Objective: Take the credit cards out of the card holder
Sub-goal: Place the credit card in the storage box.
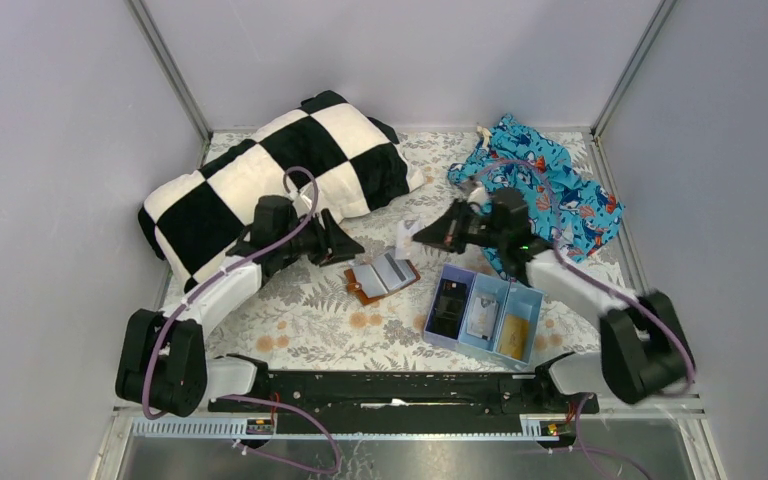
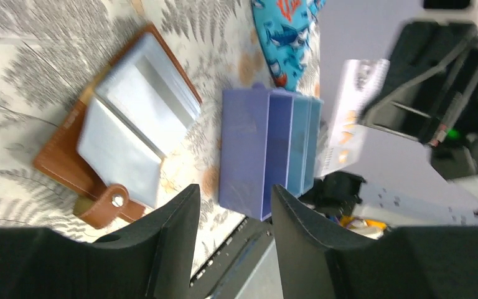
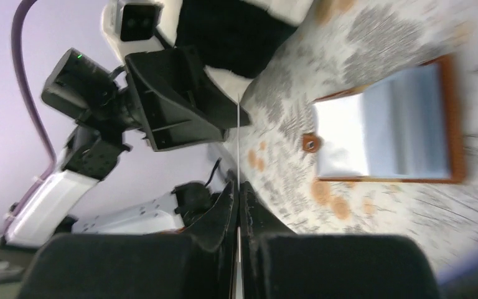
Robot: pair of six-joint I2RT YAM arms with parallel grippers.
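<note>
The brown card holder (image 1: 382, 277) lies open on the patterned cloth, its grey-blue pockets up; it also shows in the left wrist view (image 2: 118, 131) and the right wrist view (image 3: 386, 131). My right gripper (image 1: 422, 237) is shut on a thin whitish card (image 1: 407, 230) and holds it in the air above and behind the holder. The card appears edge-on between the fingers in the right wrist view (image 3: 239, 137) and flat in the left wrist view (image 2: 351, 118). My left gripper (image 1: 352, 248) is open and empty, hovering just left of the holder. A pale card (image 1: 482, 316) and an orange-gold card (image 1: 516, 332) lie in the tray.
The light blue three-compartment tray (image 1: 440, 342) sits right of the holder, with a black blocky item (image 1: 450, 307) in its left compartment. A black-and-white checkered pillow (image 1: 280, 170) lies at the back left. A blue patterned cloth (image 1: 550, 185) lies at the back right.
</note>
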